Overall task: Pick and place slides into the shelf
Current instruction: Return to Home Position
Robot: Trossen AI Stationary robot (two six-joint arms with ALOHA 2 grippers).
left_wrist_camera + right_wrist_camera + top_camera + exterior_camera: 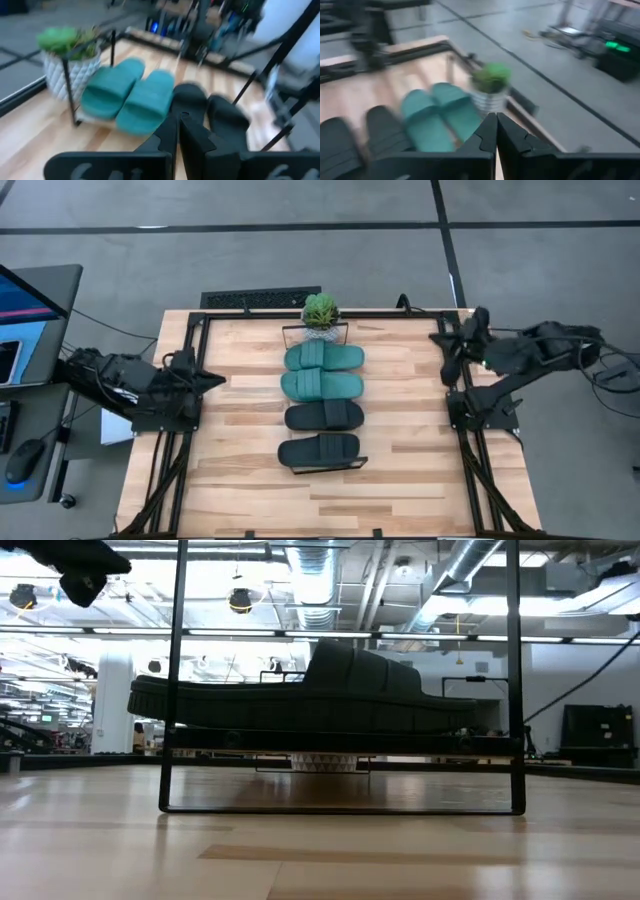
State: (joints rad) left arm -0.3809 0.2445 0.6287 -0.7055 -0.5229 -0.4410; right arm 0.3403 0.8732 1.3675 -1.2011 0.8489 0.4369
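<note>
slides: all four lie side by side in one row on the shelf (350, 465), the row leading away from the plant (320, 311).
order from the plant: a teal slide (323, 357) just beside the plant, a second teal slide (322, 386), a black slide (323, 416), then the last black slide (318, 451) farthest from the plant.
spacing: neighbours sit close, nearly touching; the teal toes point one way, the black toes the other.
low view: the farthest black slide rests flat on the plank, inside the thin black wire frame.
left hand (178, 125): clenched and empty, at the table (230, 470) edge, well apart from the plant and the row.
right hand (496, 125): clenched and empty, at the opposite table edge, about level with the plant.
weight: probably light; one hand should lift a slide easily.
stiffness: looks rubbery and soft, so the sole likely bends if it is held at one end.
surface: matte, likely grippy rather than slippery; not fragile.
where to hold: the wide strap is the raised part; pinching across its arch seems the surest hold, and it may squash a little.
second choice: the sole's long side edge, near mid-length, to keep it level.
risk: nudging one slide could push its neighbour along the narrow plank.
task: placing looks finished; nothing is left on the table away from the plant's row.
</note>
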